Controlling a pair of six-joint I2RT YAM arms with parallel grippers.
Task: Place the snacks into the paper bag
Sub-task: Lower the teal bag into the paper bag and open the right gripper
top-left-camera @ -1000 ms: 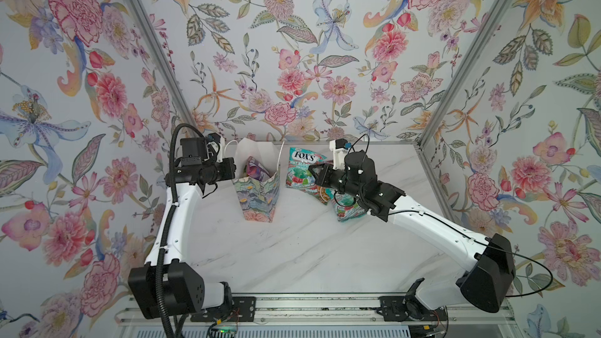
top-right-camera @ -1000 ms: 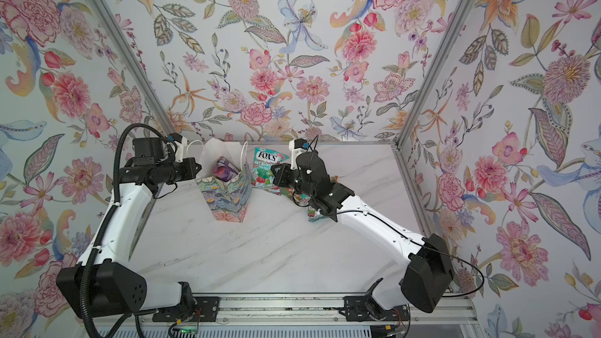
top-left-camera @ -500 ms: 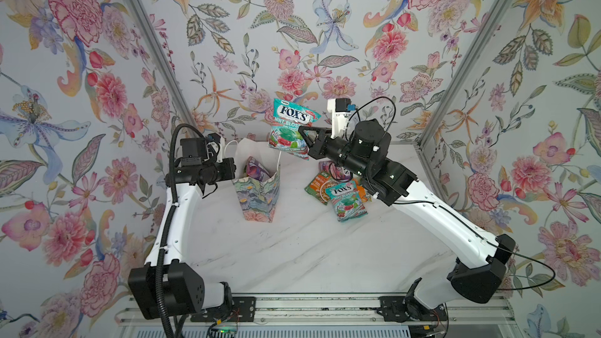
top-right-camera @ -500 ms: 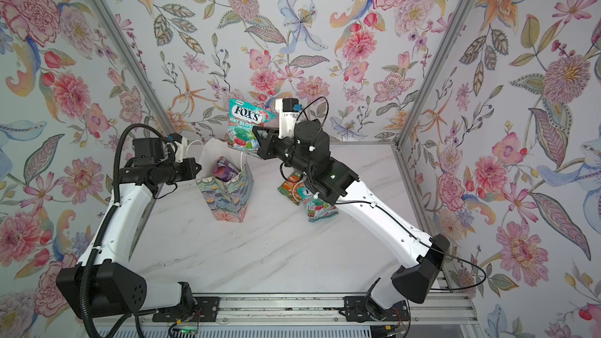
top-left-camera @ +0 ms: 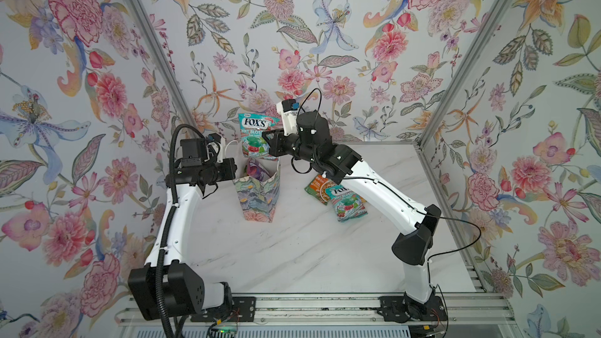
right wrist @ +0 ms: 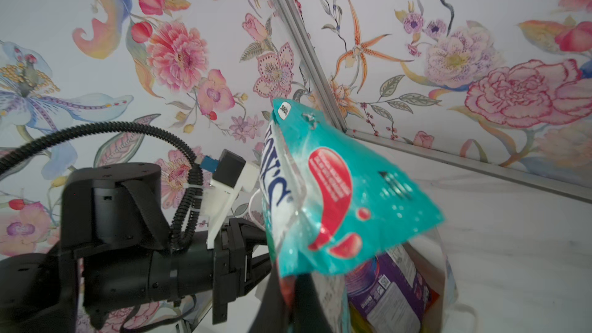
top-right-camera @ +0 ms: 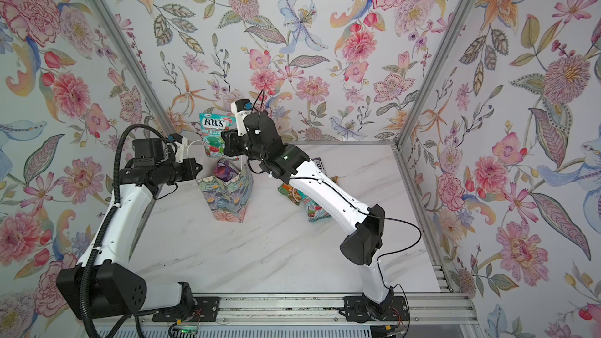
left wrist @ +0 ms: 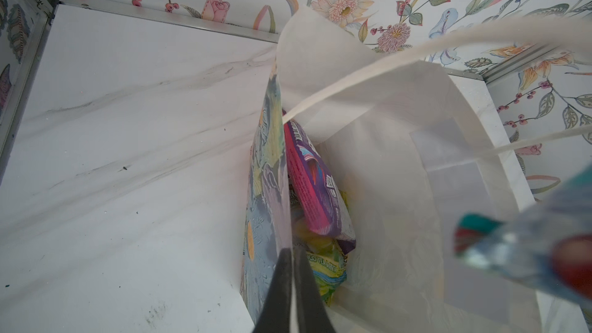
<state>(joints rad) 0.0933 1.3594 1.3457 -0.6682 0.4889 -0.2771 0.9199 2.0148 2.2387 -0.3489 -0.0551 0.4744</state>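
Right gripper [top-left-camera: 266,140], clamped on a glossy teal FOX'S candy packet [top-left-camera: 256,131], had swung it over the tall floral paper bag [top-left-camera: 258,198]; left gripper [top-left-camera: 234,170] pinched its rim. Release seemed next.

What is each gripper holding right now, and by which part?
The right gripper pinches the teal FOX'S packet by one side edge, below the logo; the left gripper clamps the paper bag at its rim.

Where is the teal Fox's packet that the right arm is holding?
In both top views the teal Fox's packet sits left of centre, in the right end effector, just above the paper bag.
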